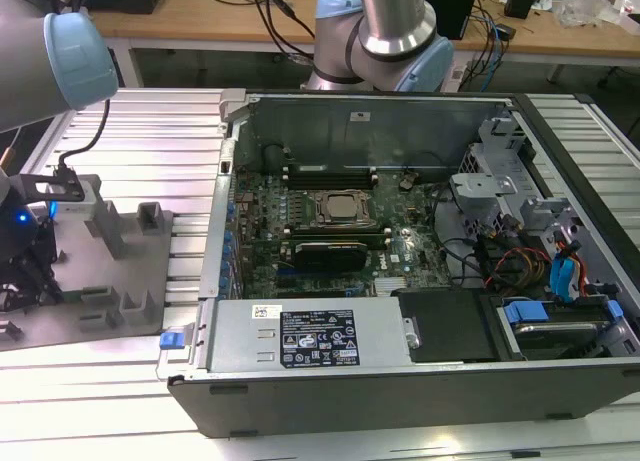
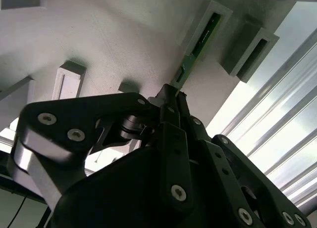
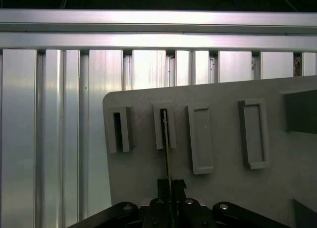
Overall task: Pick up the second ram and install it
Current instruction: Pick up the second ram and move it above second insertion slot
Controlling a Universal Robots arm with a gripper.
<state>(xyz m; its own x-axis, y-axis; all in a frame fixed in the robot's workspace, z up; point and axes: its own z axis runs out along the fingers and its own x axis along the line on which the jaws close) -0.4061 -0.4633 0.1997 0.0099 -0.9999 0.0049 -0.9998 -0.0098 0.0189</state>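
Note:
The second ram (image 2: 197, 46) is a thin green stick standing on edge. Its far end sits in a slotted post of the grey fixture plate (image 2: 124, 35). In the first wrist view the second ram (image 3: 166, 139) shows edge-on, running from a slot down into my gripper (image 3: 169, 184). My gripper (image 2: 172, 95) is shut on the stick's near end, with the dark fingers (image 2: 166, 107) pressed against both of its faces. In the exterior view my gripper (image 1: 28, 266) hangs over the fixture plate (image 1: 100, 301) at the exterior view's left.
An open computer case (image 1: 420, 381) lies on the ribbed aluminium table (image 1: 150, 131), with its motherboard, processor (image 1: 340, 209) and long black memory sockets (image 1: 330, 173) exposed. Several other slotted posts (image 3: 201, 139) stand on the plate. Cables fill the case's right side.

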